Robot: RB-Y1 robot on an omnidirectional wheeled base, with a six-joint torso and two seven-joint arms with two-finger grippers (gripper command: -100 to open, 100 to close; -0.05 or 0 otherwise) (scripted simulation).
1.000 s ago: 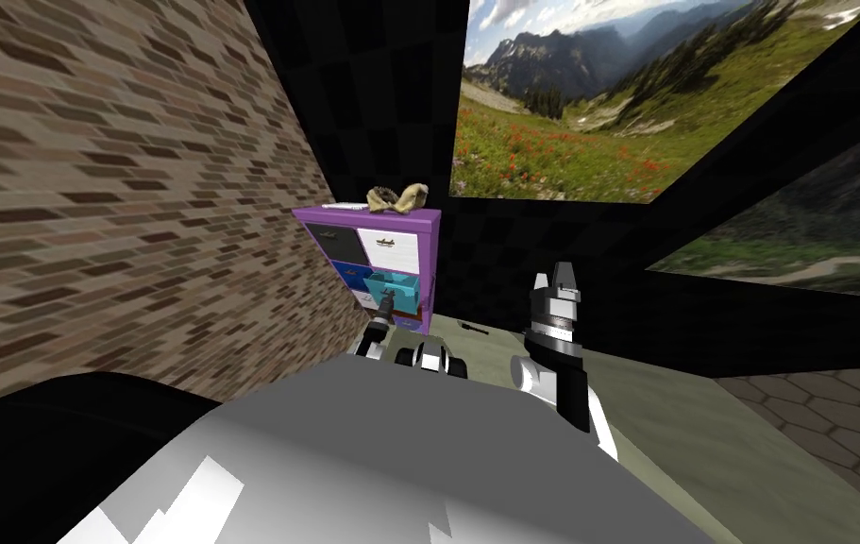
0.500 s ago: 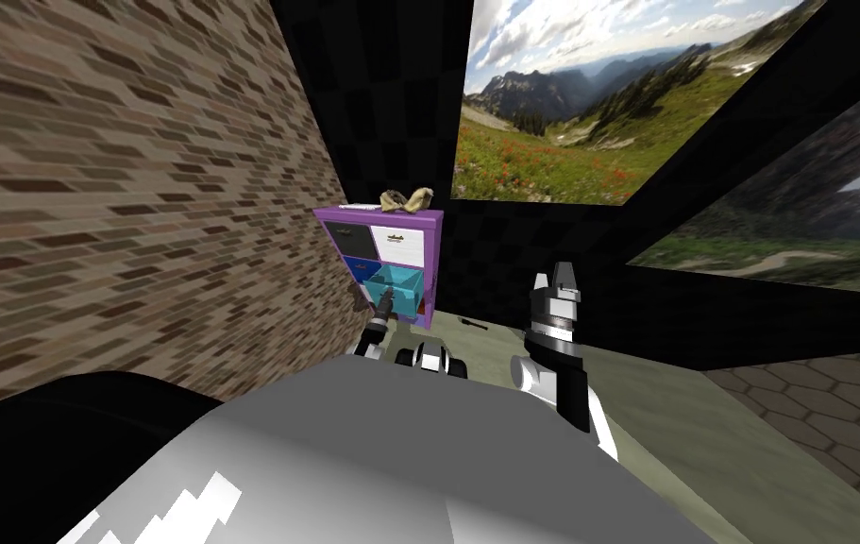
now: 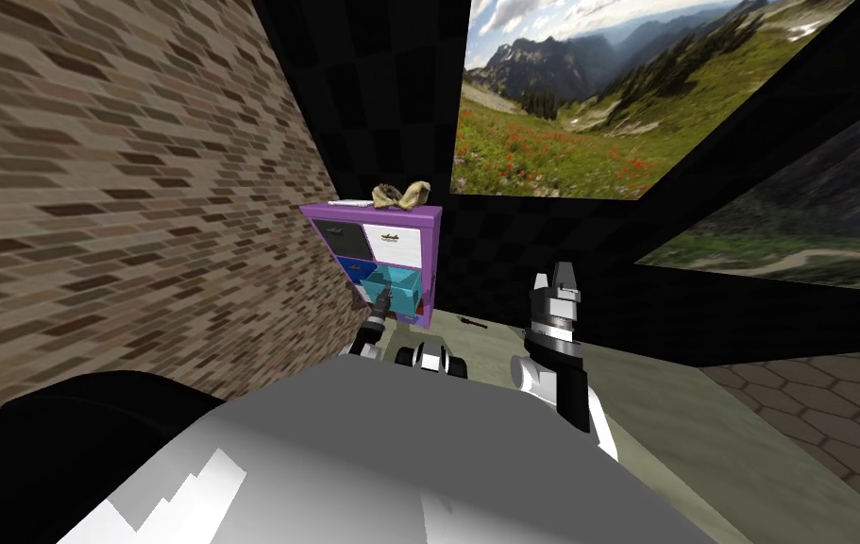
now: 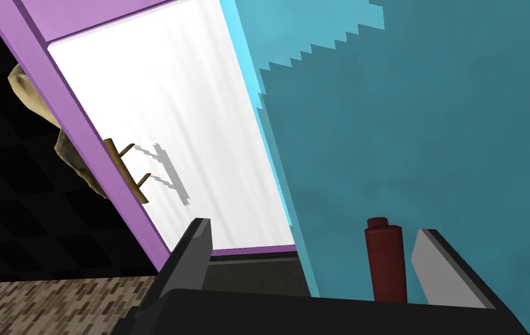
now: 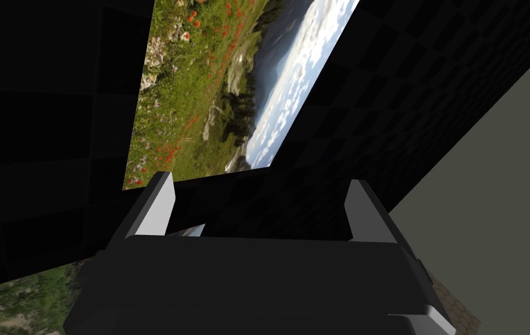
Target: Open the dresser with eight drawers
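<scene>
My head had turned a little since half a second before, so the purple dresser (image 3: 430, 247) sat slightly further left in the head view. There it stood against the brick wall (image 3: 135, 189) with its teal drawer (image 3: 392, 283) pulled out and the left gripper (image 3: 382, 300) at the drawer's front. The right gripper (image 3: 563, 281) was raised well apart. A tan object (image 3: 399, 195) lay on top.

In the left wrist view the fingers (image 4: 196, 250) stood spread, with the drawer's dark red handle (image 4: 384, 262) between them, gripped by neither. The white drawer (image 4: 188, 134) was shut.

In the right wrist view the jaws were spread on nothing.
</scene>
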